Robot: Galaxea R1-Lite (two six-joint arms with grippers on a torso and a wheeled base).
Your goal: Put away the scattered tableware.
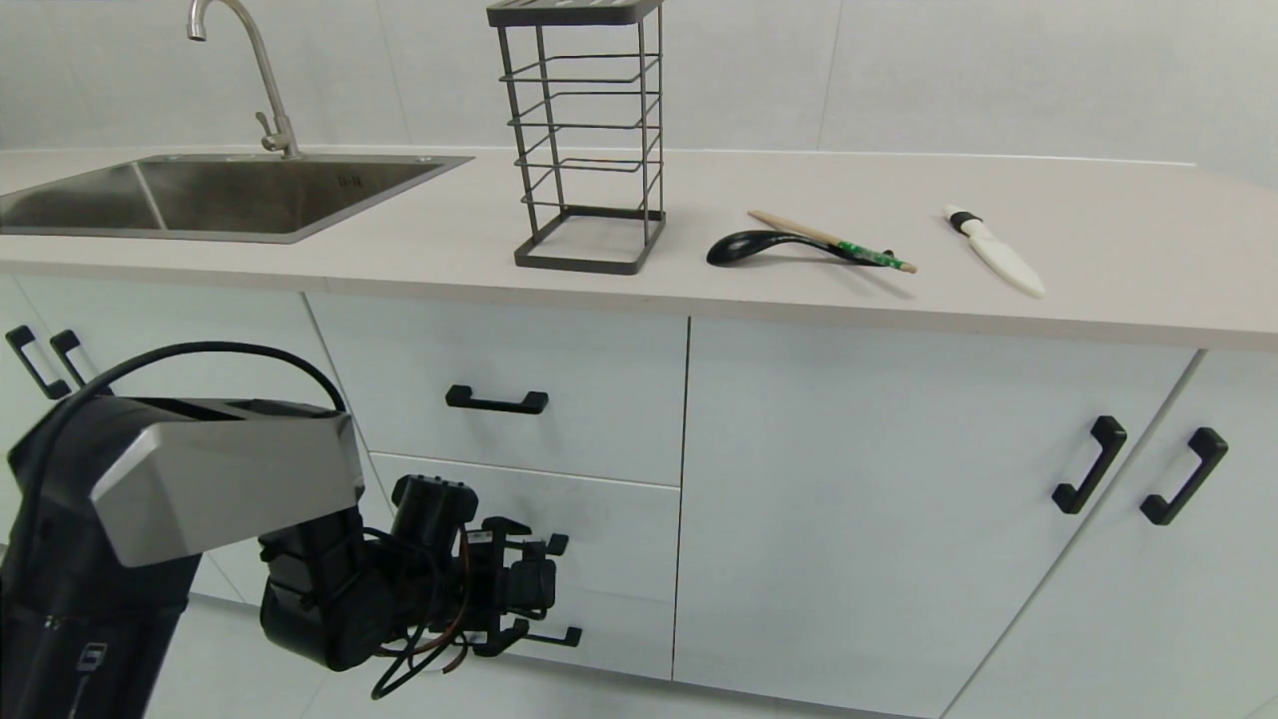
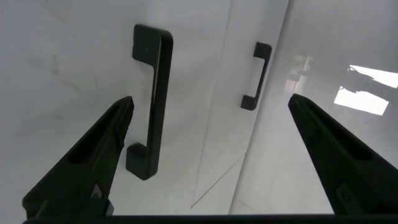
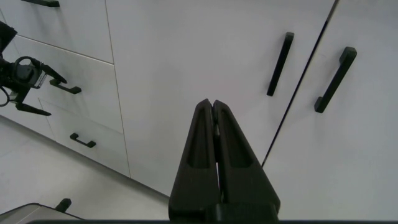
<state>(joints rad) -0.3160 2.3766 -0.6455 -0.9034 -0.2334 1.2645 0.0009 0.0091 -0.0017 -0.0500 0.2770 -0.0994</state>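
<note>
Black spoon [image 1: 759, 245] lies on the counter [image 1: 1098, 220], well above the left hand [image 1: 541, 591] — spread wide.

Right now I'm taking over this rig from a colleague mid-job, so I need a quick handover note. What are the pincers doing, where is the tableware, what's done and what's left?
Left pincer: open and empty, held low, facing a drawer handle without gripping it.
Right pincer: shut and empty, facing the cupboard doors.
Things: the black spoon, chopsticks and white knife lie on the counter, to the right of the wire rack. The chopsticks lie across the spoon's handle, and the knife lies apart.
Done: nothing is put away.
Left: all three pieces. The drawers are shut.
</note>
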